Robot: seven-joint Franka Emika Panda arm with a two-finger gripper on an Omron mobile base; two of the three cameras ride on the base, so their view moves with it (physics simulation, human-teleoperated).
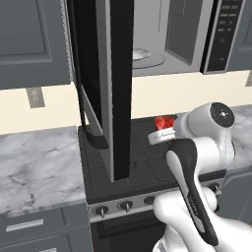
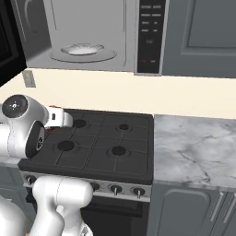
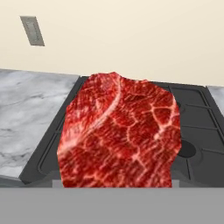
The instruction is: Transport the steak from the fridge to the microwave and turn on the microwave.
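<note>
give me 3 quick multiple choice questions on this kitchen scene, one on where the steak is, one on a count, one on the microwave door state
1. Where is the steak?
A. on the microwave turntable
B. at the end effector, above the stove
C. lying on the marble counter

2. How many control knobs show on the stove front in the right base view?
A. one
B. four
C. eight

3. What state is the microwave door in?
A. swung open
B. shut
C. removed

Answers: 1 B, the red meat sits right before the hand camera with burners behind it. 2 B, three knobs show right of the arm and one left of it. 3 A, the door juts out edge-on and the turntable is exposed.
</note>
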